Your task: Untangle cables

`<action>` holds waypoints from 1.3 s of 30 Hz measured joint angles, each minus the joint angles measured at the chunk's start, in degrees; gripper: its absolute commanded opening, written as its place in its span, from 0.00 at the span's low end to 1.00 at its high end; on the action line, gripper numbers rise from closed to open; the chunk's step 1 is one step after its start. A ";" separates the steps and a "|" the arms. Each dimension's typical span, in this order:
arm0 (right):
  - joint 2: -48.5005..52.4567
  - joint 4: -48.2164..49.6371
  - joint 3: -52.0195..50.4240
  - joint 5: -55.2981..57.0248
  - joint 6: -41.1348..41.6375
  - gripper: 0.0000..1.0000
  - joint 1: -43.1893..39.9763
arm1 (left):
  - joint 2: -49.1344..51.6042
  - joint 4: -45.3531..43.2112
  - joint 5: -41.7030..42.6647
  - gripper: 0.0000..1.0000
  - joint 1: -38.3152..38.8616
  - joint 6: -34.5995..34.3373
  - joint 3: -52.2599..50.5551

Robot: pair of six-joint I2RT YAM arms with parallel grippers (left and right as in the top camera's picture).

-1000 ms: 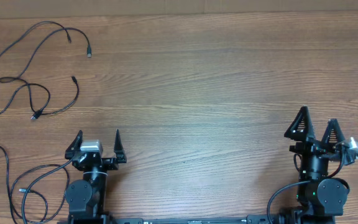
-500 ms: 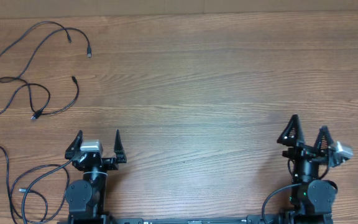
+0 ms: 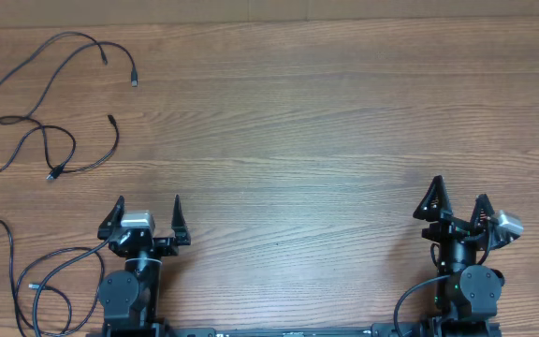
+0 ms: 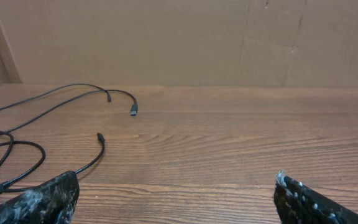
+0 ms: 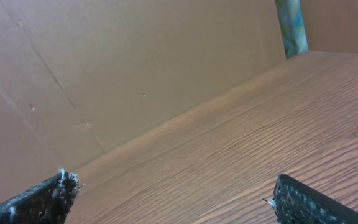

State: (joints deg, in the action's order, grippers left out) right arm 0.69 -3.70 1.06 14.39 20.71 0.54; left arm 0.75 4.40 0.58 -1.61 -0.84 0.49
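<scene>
The cables [image 3: 12, 119] lie as loose thin black strands at the table's far left, with small plug ends [image 3: 134, 82] spread apart. The left wrist view shows them ahead and to the left, one plug [image 4: 133, 110] lying nearest the middle. My left gripper [image 3: 148, 201] sits at the near edge, open and empty, well short of the strands; its fingertips [image 4: 48, 198] frame bare wood. My right gripper [image 3: 458, 190] is at the near right, open and empty, far from any cable. In its own view the right gripper [image 5: 171, 182] faces wood and a cardboard wall.
Another thin black cord [image 3: 9, 253] runs down the left edge beside the left arm's own wires [image 3: 64, 257]. A brown cardboard wall [image 4: 179, 37] stands along the far side of the wooden table [image 3: 298, 122].
The right arm has drawn back toward the near edge and shifted a little left. The left arm and the cables have not moved.
</scene>
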 measured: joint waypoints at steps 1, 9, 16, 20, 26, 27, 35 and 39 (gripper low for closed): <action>0.00 0.02 0.00 0.02 -0.39 1.00 0.00 | 0.00 0.00 0.00 0.99 0.00 0.00 0.00; 0.00 -1.03 0.00 -6.34 -19.65 1.00 0.20 | 0.00 0.00 0.00 0.99 0.00 0.00 0.00; 0.00 -1.07 0.00 -9.05 -25.00 1.00 0.28 | 0.00 0.00 0.00 0.99 0.00 0.00 0.00; 0.00 -1.07 0.00 -9.53 -26.05 1.00 0.31 | 0.00 0.00 0.00 1.00 0.00 0.00 0.00; 0.00 -1.07 0.00 -9.68 -26.53 1.00 0.31 | 0.00 0.00 0.00 1.00 0.00 0.00 0.00; 0.00 -1.05 0.00 -9.70 -26.53 1.00 0.31 | 0.00 0.00 0.00 1.00 0.00 0.00 0.00; 0.00 -1.03 0.00 -9.66 -26.56 1.00 0.31 | 0.00 0.00 0.00 0.99 0.00 0.00 0.00; 0.00 -1.01 0.00 -9.68 -26.56 1.00 0.31 | 0.00 0.00 -0.02 1.00 0.00 0.00 0.00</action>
State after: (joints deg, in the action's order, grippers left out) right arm 0.69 -4.71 1.06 4.71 -5.85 0.84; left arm 0.75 4.40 0.56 -1.61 -0.84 0.49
